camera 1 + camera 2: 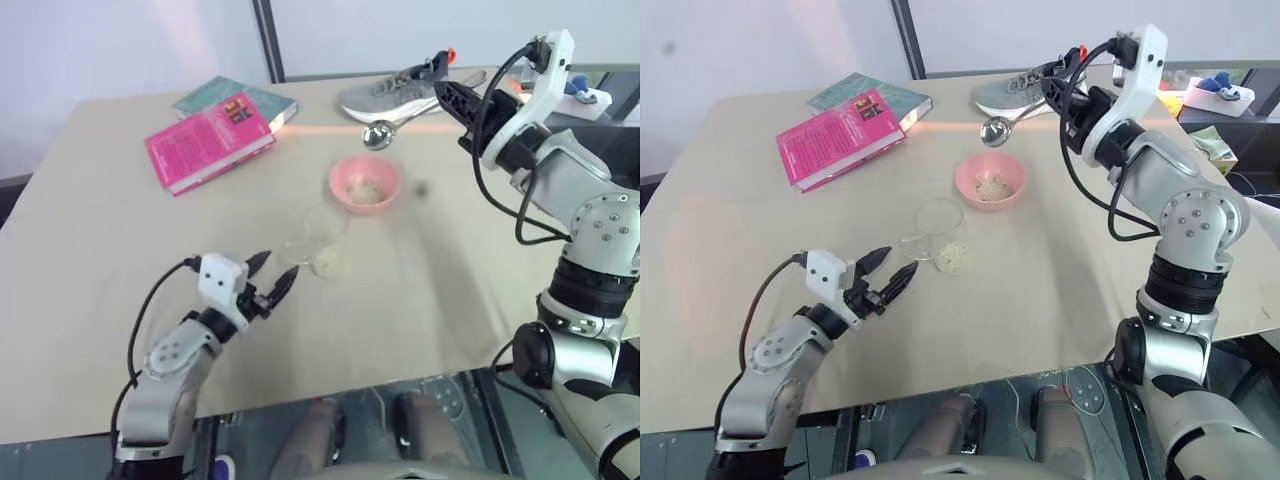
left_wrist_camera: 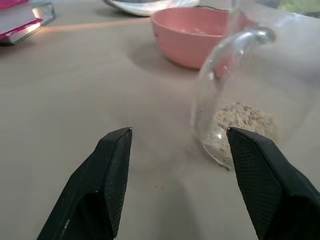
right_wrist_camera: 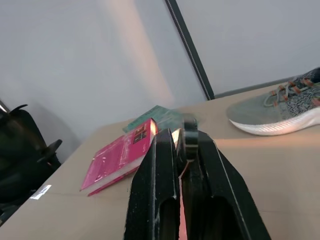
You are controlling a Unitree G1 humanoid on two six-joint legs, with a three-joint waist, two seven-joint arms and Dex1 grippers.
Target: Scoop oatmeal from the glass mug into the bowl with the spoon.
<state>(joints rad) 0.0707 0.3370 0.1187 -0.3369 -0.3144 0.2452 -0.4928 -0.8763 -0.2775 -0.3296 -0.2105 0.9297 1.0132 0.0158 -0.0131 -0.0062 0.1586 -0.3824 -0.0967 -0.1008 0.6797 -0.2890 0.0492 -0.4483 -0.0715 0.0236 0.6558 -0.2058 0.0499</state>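
The clear glass mug (image 1: 318,232) stands upright at mid-table, handle (image 2: 245,41) toward my left gripper. A clump of pale oatmeal (image 1: 328,262) sits at its bottom. My left gripper (image 1: 279,265) hovers low just left of the mug, open with nothing between its fingers (image 2: 112,165). Behind the mug stands the pink bowl (image 1: 340,195) with some oatmeal (image 1: 363,190) inside. My right gripper (image 1: 443,92) is raised beyond the bowl, shut on the handle of the silver spoon (image 1: 378,134). The spoon's oval end hangs above the table behind the bowl.
A pink book (image 1: 210,140) and a teal book (image 1: 235,95) lie at the back left. A grey shoe (image 1: 395,95) rests at the back edge behind the spoon. A white tray (image 1: 1225,95) with blue items stands off the table's right side.
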